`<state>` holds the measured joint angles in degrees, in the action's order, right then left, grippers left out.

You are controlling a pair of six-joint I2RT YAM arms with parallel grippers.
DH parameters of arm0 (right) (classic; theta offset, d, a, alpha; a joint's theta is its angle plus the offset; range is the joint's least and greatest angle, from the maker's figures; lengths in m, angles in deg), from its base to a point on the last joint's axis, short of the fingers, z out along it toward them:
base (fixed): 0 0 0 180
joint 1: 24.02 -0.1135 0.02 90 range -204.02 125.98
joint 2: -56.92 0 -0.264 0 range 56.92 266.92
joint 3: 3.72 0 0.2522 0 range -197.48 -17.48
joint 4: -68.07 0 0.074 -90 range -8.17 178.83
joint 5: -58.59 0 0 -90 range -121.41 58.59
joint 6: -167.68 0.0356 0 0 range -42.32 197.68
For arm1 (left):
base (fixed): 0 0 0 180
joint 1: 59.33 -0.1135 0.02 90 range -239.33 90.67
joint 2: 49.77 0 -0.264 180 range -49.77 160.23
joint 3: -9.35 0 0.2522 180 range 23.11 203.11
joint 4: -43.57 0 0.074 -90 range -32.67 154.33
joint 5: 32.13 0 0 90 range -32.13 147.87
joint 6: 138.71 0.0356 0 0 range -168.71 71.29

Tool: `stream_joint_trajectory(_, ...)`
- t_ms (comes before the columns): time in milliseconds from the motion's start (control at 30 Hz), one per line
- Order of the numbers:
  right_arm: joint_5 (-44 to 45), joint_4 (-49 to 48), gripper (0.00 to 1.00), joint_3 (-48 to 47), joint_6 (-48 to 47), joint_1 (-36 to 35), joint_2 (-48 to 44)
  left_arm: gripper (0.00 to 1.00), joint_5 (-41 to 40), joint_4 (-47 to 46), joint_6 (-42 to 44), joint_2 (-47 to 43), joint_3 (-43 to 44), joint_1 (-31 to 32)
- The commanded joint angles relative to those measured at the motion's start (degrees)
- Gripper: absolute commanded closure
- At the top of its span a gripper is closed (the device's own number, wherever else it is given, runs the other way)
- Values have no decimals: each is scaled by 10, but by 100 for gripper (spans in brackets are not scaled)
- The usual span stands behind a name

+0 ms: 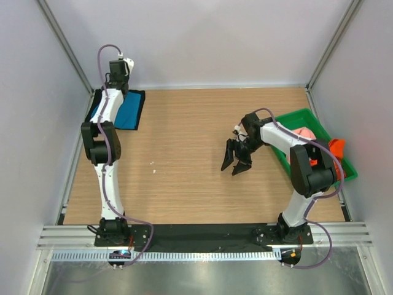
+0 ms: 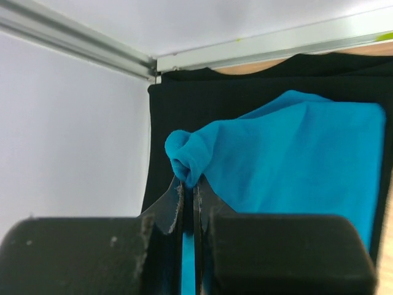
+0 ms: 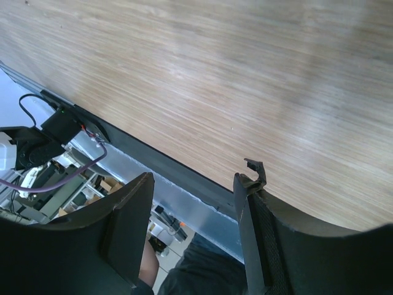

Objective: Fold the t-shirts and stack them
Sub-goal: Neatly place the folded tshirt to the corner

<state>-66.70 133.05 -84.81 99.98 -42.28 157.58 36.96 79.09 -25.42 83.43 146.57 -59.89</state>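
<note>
The teal-blue t-shirt [image 1: 128, 111] lies folded on top of the black t-shirt [image 1: 139, 96] in the far left corner of the table. My left gripper [image 1: 114, 86] is over that pile, partly hidden under its own arm in the top view. In the left wrist view the left gripper [image 2: 188, 184] is shut on a bunched corner of the teal-blue t-shirt [image 2: 295, 160], with the black t-shirt [image 2: 245, 92] spread beneath. My right gripper [image 1: 236, 163] hangs open over bare table, right of centre, and in its wrist view the right gripper [image 3: 196, 178] holds nothing. The pink t-shirt [image 1: 302, 134] and orange t-shirt [image 1: 335, 148] sit crumpled in the tray.
A green plastic tray [image 1: 305, 115] stands at the right edge of the table. White walls with metal rails [image 2: 80, 49] close in the far left corner beside the pile. Wooden table [image 3: 245, 74] runs under the right gripper to the near edge.
</note>
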Motion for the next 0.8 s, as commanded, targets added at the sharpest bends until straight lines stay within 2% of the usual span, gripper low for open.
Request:
stream_joint_trajectory(0, 7, -10, 39, -30, 20, -2, 15, 100, -29, -64, -7, 35, 16, -20)
stream_joint_trajectory(100, 8, -11, 39, -37, 31, -2, 32, 100, -48, -72, -13, 69, 34, -29)
stream_joint_trajectory(200, 12, -11, 39, -49, 41, -2, 47, 91, -76, -75, -25, 104, 58, -39)
stream_joint_trajectory(233, 14, -10, 39, -52, 43, -2, 50, 69, -80, -84, -31, 112, 64, -42)
stream_joint_trajectory(300, 14, -9, 39, -61, 49, -2, 59, 60, -110, -90, -39, 129, 87, -46)
stream_joint_trajectory(333, 15, -6, 39, -63, 50, -2, 63, 46, -120, -97, -46, 140, 96, -48)
stream_joint_trajectory(400, 19, -2, 39, -74, 52, -3, 68, 28, -156, -107, -53, 149, 118, -49)
stream_joint_trajectory(433, 20, 5, 39, -77, 53, -3, 68, 16, -174, -114, -60, 152, 126, -50)
stream_joint_trajectory(467, 21, 8, 39, -82, 53, -3, 70, 12, -187, -114, -63, 152, 132, -50)
stream_joint_trajectory(567, 22, 17, 39, -94, 53, -5, 64, 1, -214, -111, -85, 127, 142, -49)
stream_joint_trajectory(667, 22, 21, 39, -100, 49, -7, 53, 0, -187, -80, -123, 81, 141, -49)
stream_joint_trajectory(733, 20, 22, 39, -101, 47, -8, 43, 0, -148, -60, -150, 53, 131, -49)
stream_joint_trajectory(767, 19, 24, 38, -101, 43, -7, 33, 0, -102, -32, -178, 21, 127, -49)
